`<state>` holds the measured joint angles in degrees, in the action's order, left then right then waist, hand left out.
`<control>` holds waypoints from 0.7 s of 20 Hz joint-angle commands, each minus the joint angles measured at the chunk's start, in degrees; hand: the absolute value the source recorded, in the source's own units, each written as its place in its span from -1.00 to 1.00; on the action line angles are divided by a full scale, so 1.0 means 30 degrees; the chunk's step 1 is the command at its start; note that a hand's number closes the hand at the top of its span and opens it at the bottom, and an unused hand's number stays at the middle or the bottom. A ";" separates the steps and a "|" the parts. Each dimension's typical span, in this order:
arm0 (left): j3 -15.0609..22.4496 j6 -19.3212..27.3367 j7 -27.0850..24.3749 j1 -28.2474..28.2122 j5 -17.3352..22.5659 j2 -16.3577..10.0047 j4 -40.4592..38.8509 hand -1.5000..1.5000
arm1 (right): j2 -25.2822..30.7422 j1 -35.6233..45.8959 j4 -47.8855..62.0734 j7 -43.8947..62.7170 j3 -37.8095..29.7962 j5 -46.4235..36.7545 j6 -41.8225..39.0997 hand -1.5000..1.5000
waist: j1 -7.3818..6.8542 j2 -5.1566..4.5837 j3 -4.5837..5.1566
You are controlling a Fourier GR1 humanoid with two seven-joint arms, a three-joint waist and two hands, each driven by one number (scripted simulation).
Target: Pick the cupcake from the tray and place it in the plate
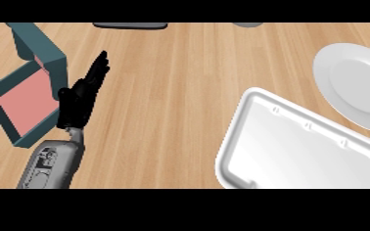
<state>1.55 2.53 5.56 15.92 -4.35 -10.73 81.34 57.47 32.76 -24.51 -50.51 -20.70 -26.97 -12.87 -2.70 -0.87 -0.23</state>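
Planks of pale wood form the table (166, 88), with a broad bare stretch down its middle between the left hand (81, 95) and the white tray (289, 156). The tray sits tilted at lower right, cut off by the view's right and lower edges; the cupcake cannot be seen on its visible part or anywhere else. A white plate (347, 78) lies just beside the tray's upper rim, cut by the right edge. The left hand rests open, fingers straight, beside a teal frame (43, 49) with a pink panel. A dark slab (130, 25) and a grey object (248, 24) touch the far edge.
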 commanded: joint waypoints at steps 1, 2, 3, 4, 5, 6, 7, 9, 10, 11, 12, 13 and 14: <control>-0.0041 -0.0305 0.0637 0.0530 0.0134 -0.0063 0.0095 0.00 | -0.0915 0.2475 0.1414 0.0539 0.1003 -0.1006 -0.0226 1.00 | -0.0146 -0.0008 0.0006; 0.0094 0.0060 0.0243 0.0289 -0.0140 0.0219 0.0011 0.00 | -0.1779 0.2142 0.1742 -0.0403 0.1015 -0.1094 0.0697 1.00 | -0.0079 -0.0019 -0.0003; -0.0160 -0.0055 0.1017 0.0608 0.0083 -0.0001 0.0397 0.00 | -0.2486 0.2329 0.1776 0.0307 0.1539 -0.1674 0.1425 1.00 | -0.0047 0.0021 0.0007; 0.0136 0.0285 -0.0071 0.0308 -0.0322 0.0534 -0.0584 0.00 | -0.2486 0.3001 0.1889 0.0796 0.1905 -0.2071 0.1208 1.00 | 0.0080 0.0013 0.0025; 0.0176 -0.0059 0.0530 -0.0178 -0.0180 0.0076 0.0802 0.00 | -0.3108 0.1980 0.1648 0.0453 0.2407 -0.2846 0.3368 1.00 | -0.0023 0.0055 0.0014; -0.0211 -0.0084 -0.0405 -0.0111 -0.0212 -0.0100 -0.0311 0.00 | -0.2544 0.2778 0.2120 0.0891 0.2507 -0.3191 0.3332 1.00 | -0.0052 -0.0037 0.0015; 0.0367 0.0099 0.0159 -0.0374 -0.0381 0.0389 0.0479 0.00 | -0.3145 0.3000 0.1834 0.1313 0.2964 -0.3664 0.4033 1.00 | 0.0009 0.0048 0.0025; 0.0323 0.0462 0.0180 -0.0173 -0.0490 0.0637 0.0478 0.00 | -0.4138 0.2656 0.2161 0.1859 0.3758 -0.4643 0.5418 1.00 | 0.0037 0.0043 0.0024; 0.0198 0.0461 -0.0384 0.0234 -0.0597 0.0636 -0.0460 0.00 | -0.3400 0.3330 0.3027 0.1845 0.3719 -0.4865 0.4978 1.00 | -0.0098 -0.0110 0.0004; -0.0202 -0.0275 -0.0933 -0.0054 -0.0023 0.0190 -0.0770 0.00 | -0.4585 0.3494 0.3913 0.2908 0.3144 -0.4229 0.4817 1.00 | -0.0227 -0.0163 0.0001; -0.0469 -0.0537 0.0260 0.0621 0.0156 -0.0271 -0.0321 0.00 | -0.4825 0.3627 0.4282 0.3295 0.3175 -0.4258 0.4494 1.00 | -0.0168 -0.0101 -0.0003; -0.0062 -0.0021 -0.0495 0.0348 -0.0519 0.0056 -0.0599 0.00 | -0.4978 0.3900 0.4631 0.3516 0.3242 -0.4375 0.4353 -1.00 | -0.0250 -0.0163 -0.0011; -0.0352 -0.0424 -0.0037 0.0584 -0.0023 -0.0064 -0.0681 0.00 | -0.5323 0.4102 0.4868 0.3818 0.3120 -0.4236 0.4116 -1.00 | -0.0086 -0.0090 0.0001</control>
<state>1.11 2.08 5.09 16.81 -4.88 -10.46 80.19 44.70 42.98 -13.68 -42.54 -11.60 -38.94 -0.45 -3.05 -1.13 -0.21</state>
